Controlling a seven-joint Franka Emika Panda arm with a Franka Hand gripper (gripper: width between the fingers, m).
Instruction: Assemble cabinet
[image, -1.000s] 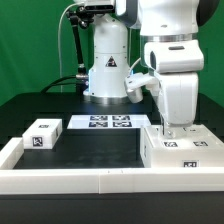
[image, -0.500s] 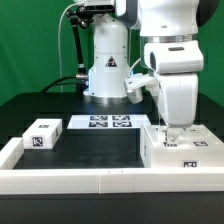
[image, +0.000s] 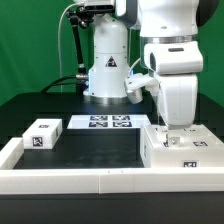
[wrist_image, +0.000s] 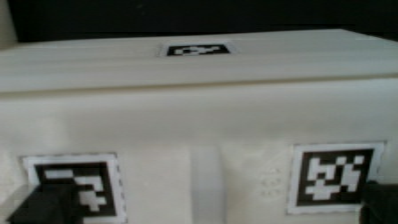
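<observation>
1. Exterior view: the cabinet (image: 186, 152) sits on the black table (image: 100, 148) at the exterior view's right, beside the border rail (image: 80, 180). The gripper (image: 169, 127) hangs at its top. The fingers are apart. A small tagged block (image: 41, 134) lies well apart.
2. Wrist view: the cabinet fills the blurred frame, with three tags showing. A dark corner shape is perhaps a finger.
</observation>
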